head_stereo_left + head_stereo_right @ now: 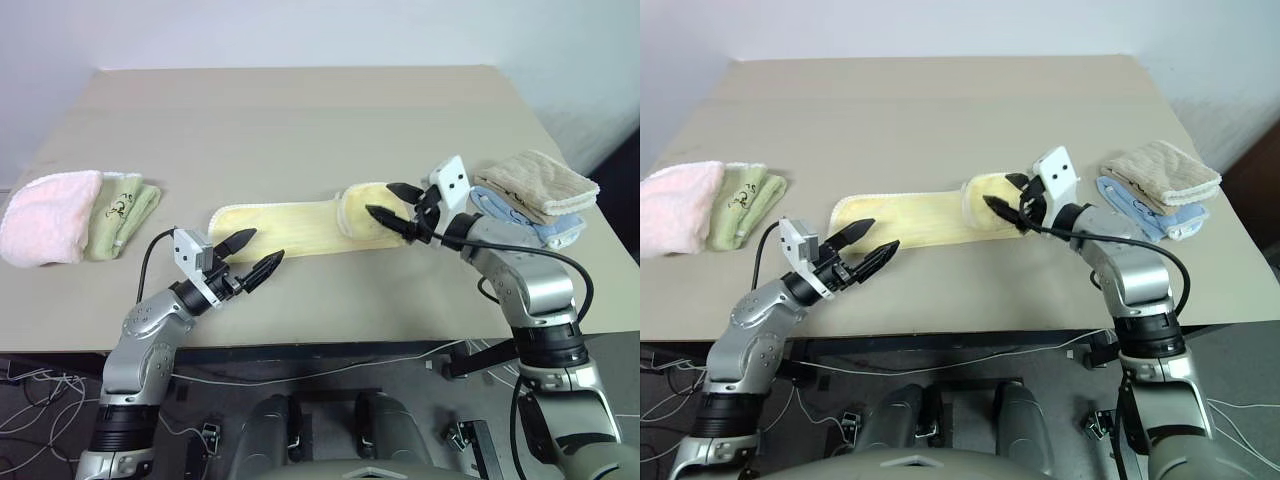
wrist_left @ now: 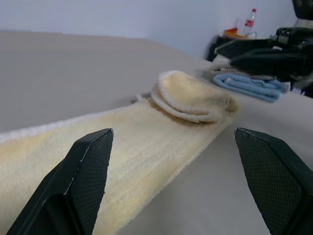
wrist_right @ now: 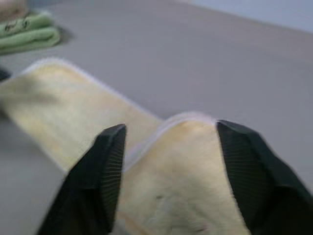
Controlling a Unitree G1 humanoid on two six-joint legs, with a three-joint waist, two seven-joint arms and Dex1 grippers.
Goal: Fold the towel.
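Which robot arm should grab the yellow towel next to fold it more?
Probably the left. Its open left gripper hovers right by the flat, unfolded end of the towel. The right gripper, also open, sits over the end already folded over, so little remains to do there.

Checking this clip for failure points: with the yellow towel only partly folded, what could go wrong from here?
The flap folded over at the towel end beside the open right gripper looks loose and rumpled, so it may spring back or set crooked. The open left gripper sits by the near end; a shallow pinch could drag the strip askew.
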